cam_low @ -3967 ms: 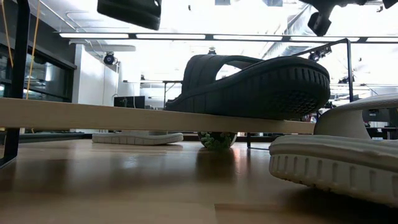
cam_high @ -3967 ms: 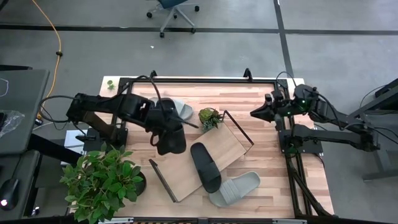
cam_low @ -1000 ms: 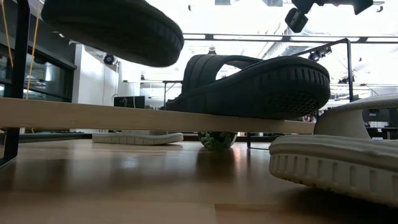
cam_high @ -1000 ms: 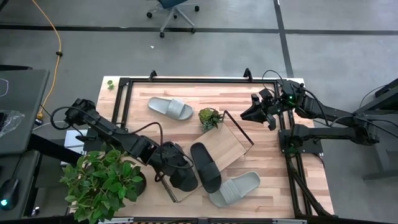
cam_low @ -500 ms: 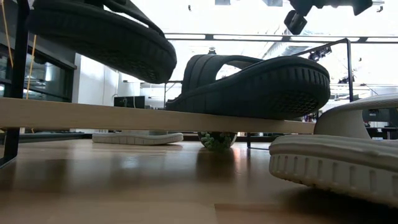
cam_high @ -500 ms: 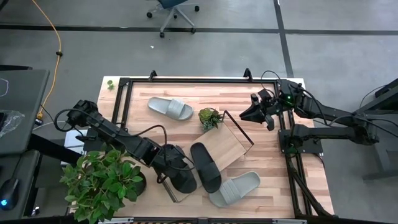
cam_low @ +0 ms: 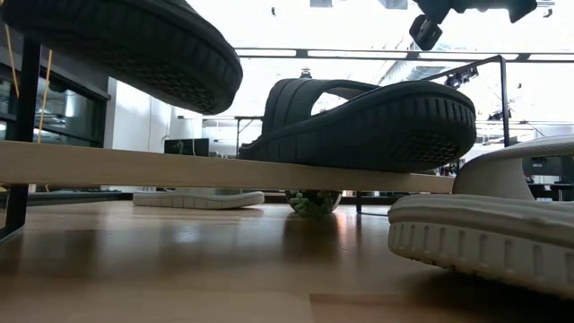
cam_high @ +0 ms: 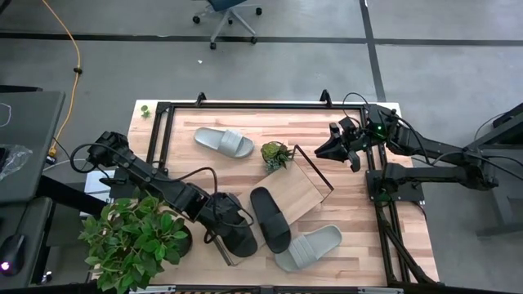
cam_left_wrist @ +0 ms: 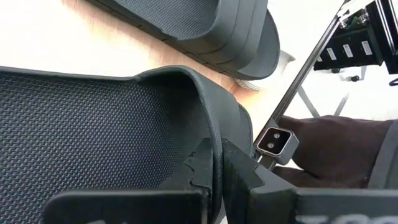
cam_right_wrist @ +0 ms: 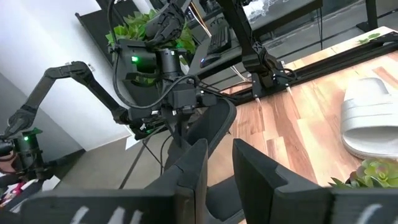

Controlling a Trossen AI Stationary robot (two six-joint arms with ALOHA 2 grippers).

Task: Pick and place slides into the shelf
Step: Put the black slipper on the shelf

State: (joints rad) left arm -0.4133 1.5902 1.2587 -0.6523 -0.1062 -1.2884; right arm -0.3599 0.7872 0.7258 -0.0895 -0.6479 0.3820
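The left tool [cam_high: 222,214], pinched shut on a black slide's [cam_high: 234,229] rim, holds it just above the shelf [cam_high: 301,189] plank beside its mate [cam_high: 270,218]; the right tool [cam_high: 339,147] waits, slightly parted and empty.

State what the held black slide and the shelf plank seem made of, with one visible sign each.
Held black slide: probably moulded foam or rubber, matte; its footbed shows a fine pebbled texture.
Shelf plank: light wood, going by the pale grain; solid or veneer is unclear.
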